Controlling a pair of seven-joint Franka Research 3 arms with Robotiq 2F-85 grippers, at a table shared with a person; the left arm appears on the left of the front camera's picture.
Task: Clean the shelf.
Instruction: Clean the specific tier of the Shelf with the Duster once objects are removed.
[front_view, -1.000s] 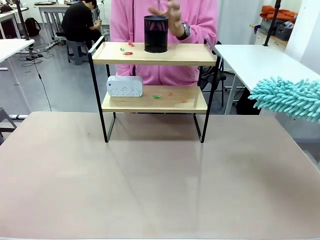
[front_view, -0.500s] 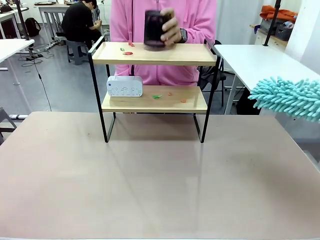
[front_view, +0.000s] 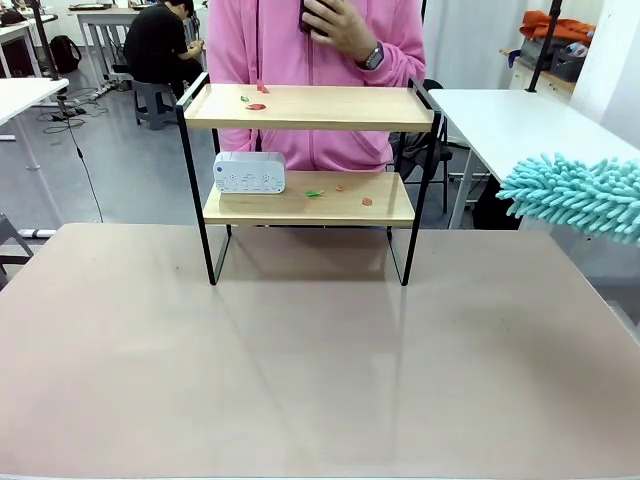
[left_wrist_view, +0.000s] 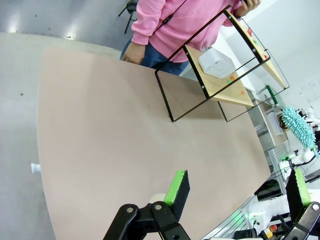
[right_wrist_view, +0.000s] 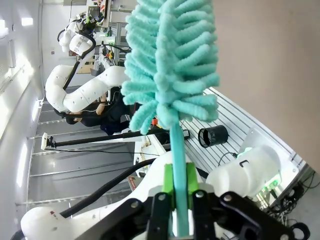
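Note:
The shelf stands at the table's far side, with two light wooden boards in a thin black frame; it also appears in the left wrist view. Small red, green and orange scraps lie on both boards. A white box sits on the lower board. A person in pink stands behind the shelf, holding a dark cup up at the chest. My right gripper is shut on the handle of a teal fluffy duster, whose head hangs at the right edge. My left gripper is open above the table.
The beige table lies bare in front of the shelf. White tables stand to the right and far left. Another person sits at the back left.
The person has lifted the dark cup off the top board and raised it to the chest. The duster and both arms have stayed still.

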